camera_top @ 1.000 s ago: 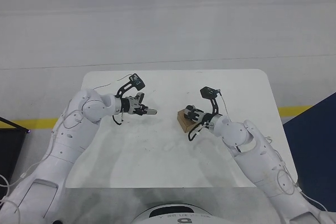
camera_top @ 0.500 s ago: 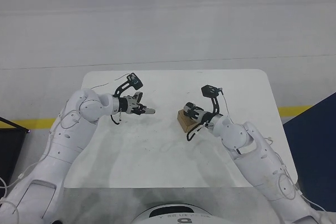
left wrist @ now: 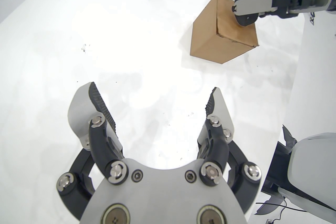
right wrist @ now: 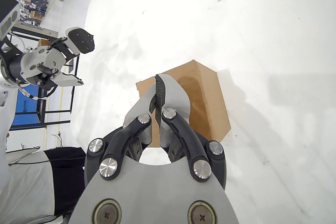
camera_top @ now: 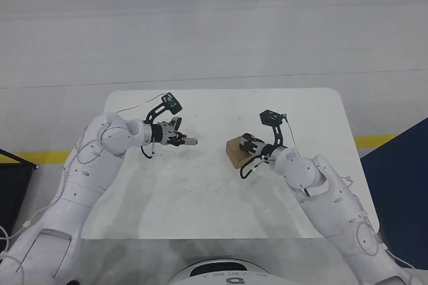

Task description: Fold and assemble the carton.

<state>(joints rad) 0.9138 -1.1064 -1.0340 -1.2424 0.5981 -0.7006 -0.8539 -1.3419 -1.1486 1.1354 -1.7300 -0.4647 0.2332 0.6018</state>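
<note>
Left end effector (left wrist: 153,87) released, well apart from carton (left wrist: 210,43) | right end effector (right wrist: 158,82) clenched, over carton top

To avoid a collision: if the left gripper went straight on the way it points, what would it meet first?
Probably the carton: from above, the open left gripper points across bare table toward it. Its wrist view sets the carton slightly off line, so a near miss is possible.

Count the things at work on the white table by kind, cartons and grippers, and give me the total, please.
Carton: 1, brown, standing on the table.
Grippers: 2, the left gripper open and apart from the carton, the right gripper shut, at the carton's top.
Total: 3.
</note>
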